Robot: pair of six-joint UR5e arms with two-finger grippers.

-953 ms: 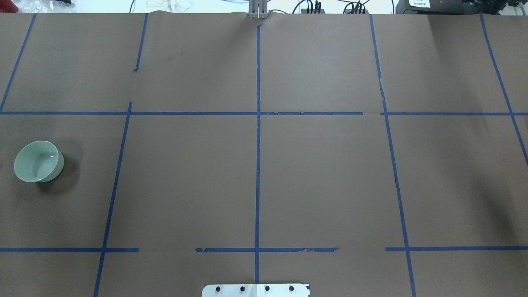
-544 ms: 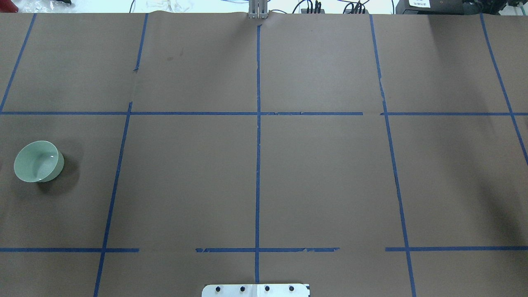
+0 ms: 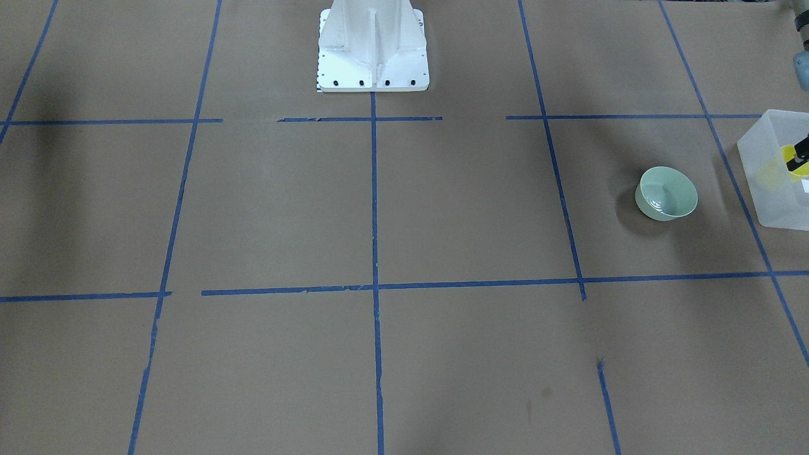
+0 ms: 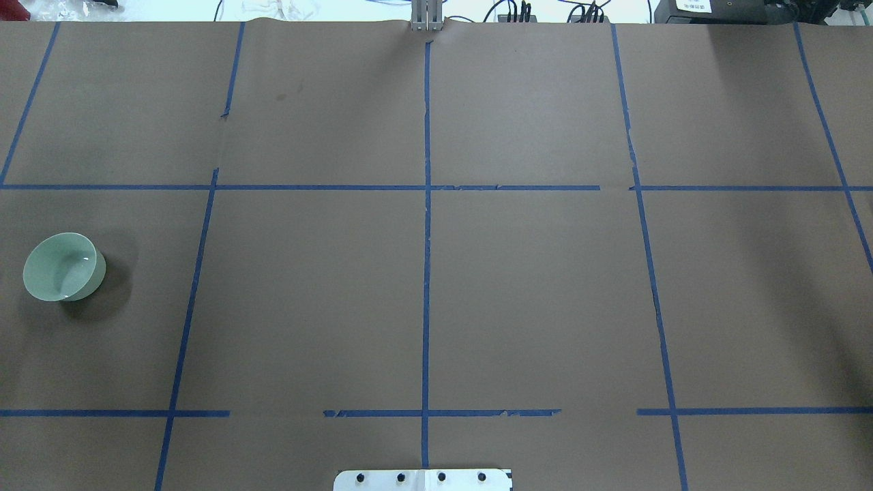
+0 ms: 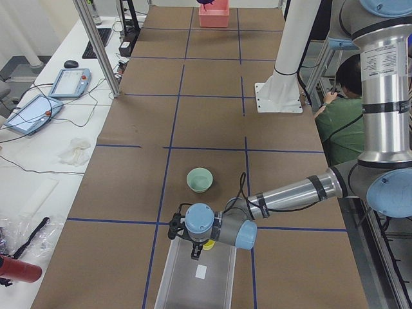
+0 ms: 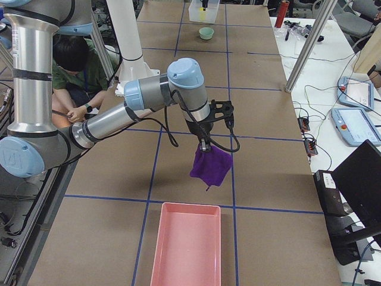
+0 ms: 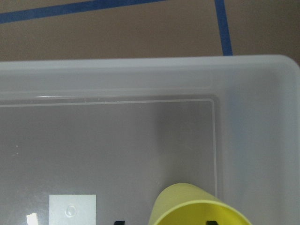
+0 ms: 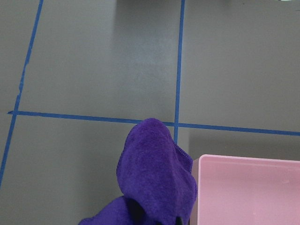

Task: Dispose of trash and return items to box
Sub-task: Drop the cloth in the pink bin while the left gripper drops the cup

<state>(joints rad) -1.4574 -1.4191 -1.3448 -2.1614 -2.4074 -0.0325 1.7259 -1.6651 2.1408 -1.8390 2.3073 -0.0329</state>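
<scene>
The left hand (image 5: 196, 250) is open over the yellow cup (image 7: 197, 211) in the box (image 7: 253, 122) near its corner, while the right hand (image 6: 203, 144) pinches a purple cloth (image 6: 210, 167) near the pink tray (image 6: 186, 247), and the green bowl (image 4: 63, 266) sits on the bench (image 4: 532, 286).

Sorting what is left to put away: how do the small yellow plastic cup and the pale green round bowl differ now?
The small yellow plastic cup is in the translucent white plastic bin; the pale green round bowl stands free on the brown table, outside it. The cup is bright yellow, the bowl pale green. The bowl looks wider. Both are round, open-topped vessels.
</scene>
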